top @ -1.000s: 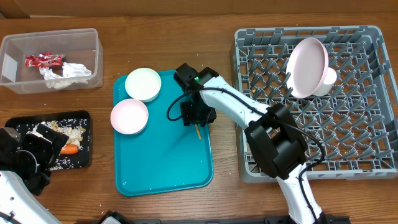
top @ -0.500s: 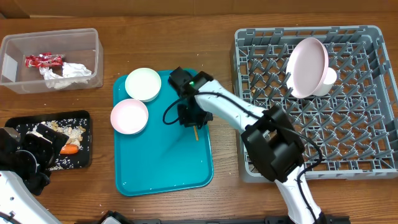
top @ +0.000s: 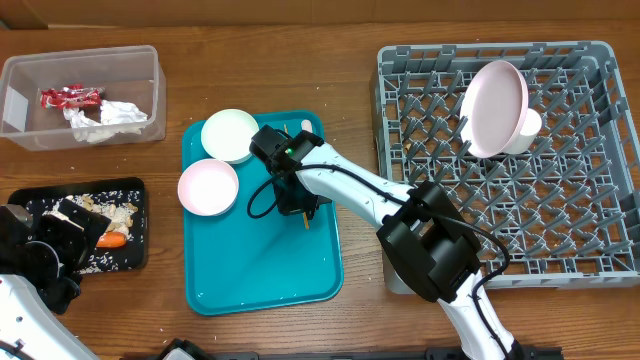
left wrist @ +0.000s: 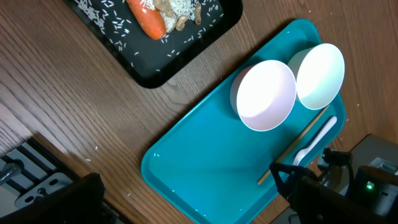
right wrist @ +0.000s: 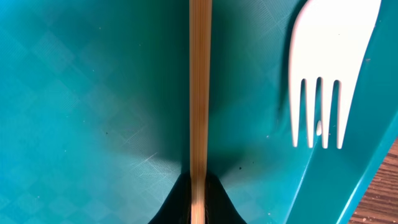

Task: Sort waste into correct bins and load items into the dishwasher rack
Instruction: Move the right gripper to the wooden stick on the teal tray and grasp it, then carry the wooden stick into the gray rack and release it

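My right gripper (right wrist: 199,202) is shut on the thin wooden chopsticks (right wrist: 199,93), pinching them low on the teal tray (top: 260,260). The white plastic fork (right wrist: 329,74) lies just to their right. Two small bowls (top: 230,135) (top: 208,186) sit at the tray's upper left. The pink plate (top: 495,108) and the white cup (top: 530,124) stand in the grey dishwasher rack (top: 560,200). The clear tub (top: 30,80) holds a red wrapper (top: 70,97) and a crumpled napkin (top: 105,118). The black tray (top: 40,200) holds a carrot piece (top: 113,239) and rice. My left gripper (left wrist: 199,210) hangs open, high over the tray's near corner.
The right arm (top: 360,185) stretches from the rack's front left corner across the teal tray. The left arm (top: 35,255) sits at the table's front left, beside the black tray. Bare wood lies between the teal tray and the rack.
The right gripper slid left along the teal tray and went from part open to shut on the chopsticks. The left arm has not moved.
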{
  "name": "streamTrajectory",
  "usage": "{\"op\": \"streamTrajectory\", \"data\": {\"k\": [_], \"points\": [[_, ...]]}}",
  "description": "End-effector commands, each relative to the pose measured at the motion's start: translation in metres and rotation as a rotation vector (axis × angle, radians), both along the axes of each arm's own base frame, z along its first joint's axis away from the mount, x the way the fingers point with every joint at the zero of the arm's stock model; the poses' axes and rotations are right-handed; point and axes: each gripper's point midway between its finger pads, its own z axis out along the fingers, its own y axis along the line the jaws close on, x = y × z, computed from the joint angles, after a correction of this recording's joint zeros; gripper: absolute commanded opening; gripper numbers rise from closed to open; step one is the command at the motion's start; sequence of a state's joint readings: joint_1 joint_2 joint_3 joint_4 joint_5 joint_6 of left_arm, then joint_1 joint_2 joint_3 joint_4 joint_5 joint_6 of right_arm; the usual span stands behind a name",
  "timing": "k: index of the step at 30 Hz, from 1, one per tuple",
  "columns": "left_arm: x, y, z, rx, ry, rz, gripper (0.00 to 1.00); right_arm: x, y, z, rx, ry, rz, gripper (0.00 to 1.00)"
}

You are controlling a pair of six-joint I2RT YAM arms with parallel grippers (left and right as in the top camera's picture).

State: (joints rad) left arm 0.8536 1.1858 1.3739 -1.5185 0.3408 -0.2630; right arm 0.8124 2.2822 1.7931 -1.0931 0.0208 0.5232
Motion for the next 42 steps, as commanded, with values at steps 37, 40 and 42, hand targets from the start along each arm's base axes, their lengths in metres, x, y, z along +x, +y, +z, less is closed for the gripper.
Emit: {"op": "streamTrajectory", "data": {"k": [37, 40, 42], "points": [[0.001, -0.001, -0.001, -0.020, -0.006, 0.013, 1.00, 0.090, -0.185, 0.154, 0.079, -0.278, -0.084, 0.04], [0.001, -0.001, -0.001, -0.020, -0.006, 0.013, 1.00, 0.095, -0.183, 0.146, 0.082, -0.293, -0.071, 0.04], [0.001, -0.001, -0.001, -0.020, -0.006, 0.013, 1.00, 0.096, -0.182, 0.141, 0.083, -0.293, -0.071, 0.04]]}}
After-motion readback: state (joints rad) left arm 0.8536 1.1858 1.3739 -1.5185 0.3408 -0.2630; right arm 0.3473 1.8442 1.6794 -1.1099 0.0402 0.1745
